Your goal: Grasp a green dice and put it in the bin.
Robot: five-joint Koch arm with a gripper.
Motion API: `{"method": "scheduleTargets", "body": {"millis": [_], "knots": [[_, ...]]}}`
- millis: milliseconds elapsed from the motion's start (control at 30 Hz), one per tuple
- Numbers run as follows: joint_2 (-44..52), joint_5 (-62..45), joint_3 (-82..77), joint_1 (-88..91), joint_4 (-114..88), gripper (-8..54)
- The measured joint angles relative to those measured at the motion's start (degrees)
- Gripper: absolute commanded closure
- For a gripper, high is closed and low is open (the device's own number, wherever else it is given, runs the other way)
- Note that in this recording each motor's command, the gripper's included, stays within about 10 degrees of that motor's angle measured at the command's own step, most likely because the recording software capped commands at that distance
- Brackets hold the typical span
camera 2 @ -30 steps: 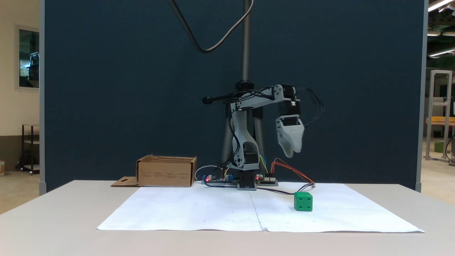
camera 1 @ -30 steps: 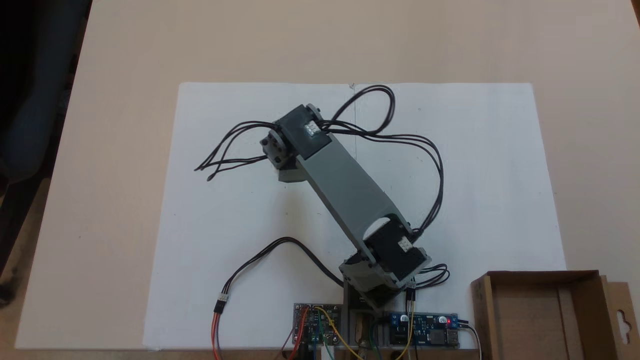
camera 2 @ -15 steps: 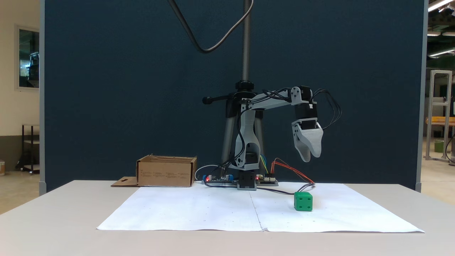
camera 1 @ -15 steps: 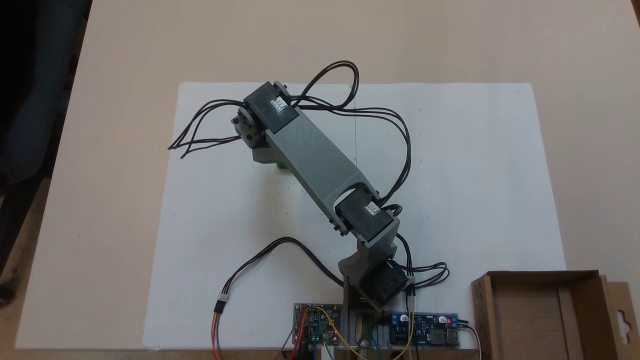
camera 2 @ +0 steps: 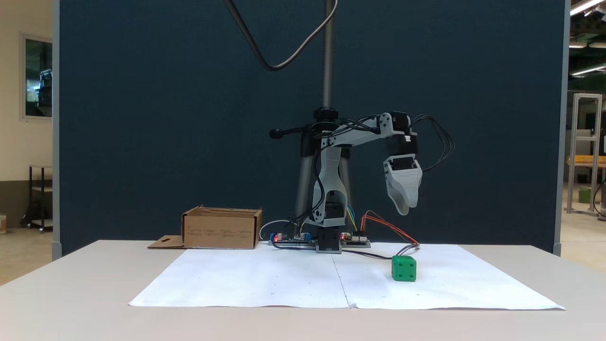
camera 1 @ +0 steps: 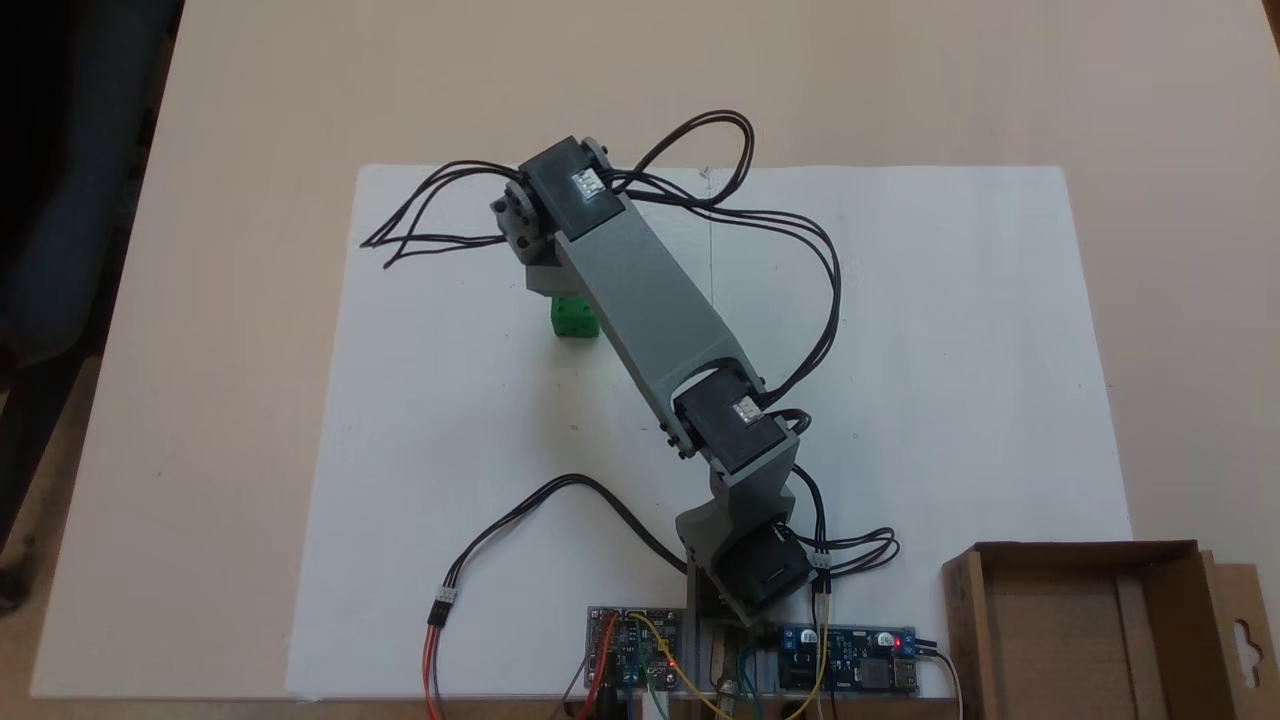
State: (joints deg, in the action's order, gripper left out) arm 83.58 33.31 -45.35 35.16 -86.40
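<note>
One hand (camera 2: 403, 208) hangs tips-down above the green dice (camera 2: 404, 268), grip unclear, arm outstretched.

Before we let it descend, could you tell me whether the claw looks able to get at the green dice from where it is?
Probably yes. The claw hangs high above the dice, which sits alone on the paper with nothing between them.

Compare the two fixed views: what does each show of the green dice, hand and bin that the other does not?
In a fixed view the bin's floor is bare, and the arm covers an edge of the green dice. In a fixed view the hand hangs above the dice, not touching it. In both fixed views the dice sits on the white paper, apart from the bin.
</note>
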Motion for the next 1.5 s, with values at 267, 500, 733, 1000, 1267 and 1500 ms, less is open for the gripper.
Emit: {"method": "scheduleTargets", "body": {"millis": [267, 500, 733, 1000, 1267, 1500], "knots": [[-1.49, 0.00, 0.00, 0.09, -4.31, 1.5], [-6.06, 0.00, -0.09, 0.79, -4.39, 0.4], [-6.33, 0.00, 0.00, 0.79, -4.39, 0.4], [-9.14, 0.00, -0.09, -0.53, -4.39, -1.4], [-9.05, 0.00, -0.44, -0.44, -4.39, -1.6], [-9.14, 0.00, -1.76, -0.18, -4.31, -1.6]]}}
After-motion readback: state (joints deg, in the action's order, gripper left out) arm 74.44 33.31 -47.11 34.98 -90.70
